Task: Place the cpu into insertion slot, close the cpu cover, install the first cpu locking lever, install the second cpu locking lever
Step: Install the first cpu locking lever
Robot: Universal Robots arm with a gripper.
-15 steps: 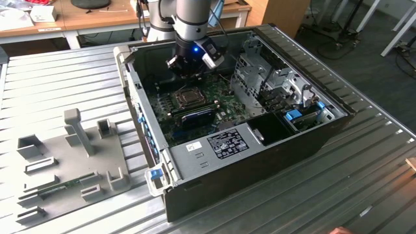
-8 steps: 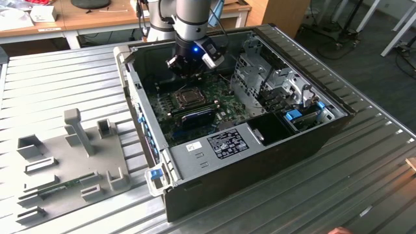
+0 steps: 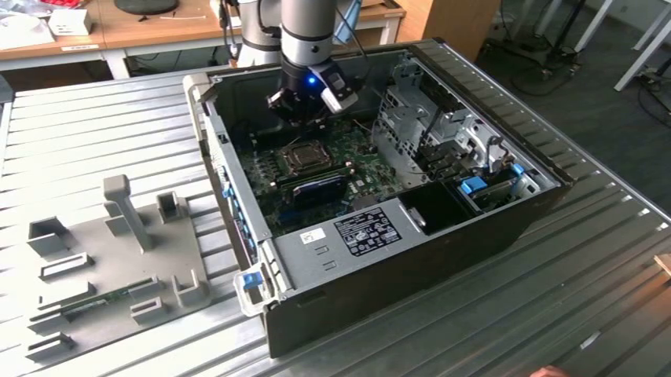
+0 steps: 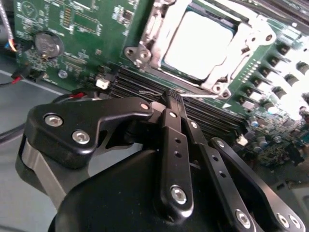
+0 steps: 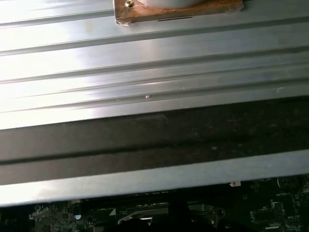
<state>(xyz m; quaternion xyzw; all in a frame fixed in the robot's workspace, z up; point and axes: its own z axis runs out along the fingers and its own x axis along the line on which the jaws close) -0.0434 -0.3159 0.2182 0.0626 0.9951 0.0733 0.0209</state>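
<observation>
One grey fixture tray point(image 3: 84, 236) lies near the exterior view's left edge of the bench point(image 3: 545, 298), out of the way, and one open computer case point(image 3: 419, 275) lies mid-bench so that its green circuit board point(image 4: 87, 24) faces up for reach. One gripper point(image 3: 306, 118) hangs low over the board, fingers pressed together on nothing, near the one insertion slot point(image 3: 304, 155). One cpu point(image 4: 198, 43) lies flat in that slot, with one cpu cover point(image 4: 161, 29) down around it, probably to pin it there; whether the levers are latched is unclear.

No print legible, dark label point(image 3: 367, 232) with tiny white lettering on the computer case point(image 3: 419, 259) near end, small white sticker point(image 3: 313, 236) just left, unreadable white markings on green circuit board point(image 4: 87, 29)
</observation>
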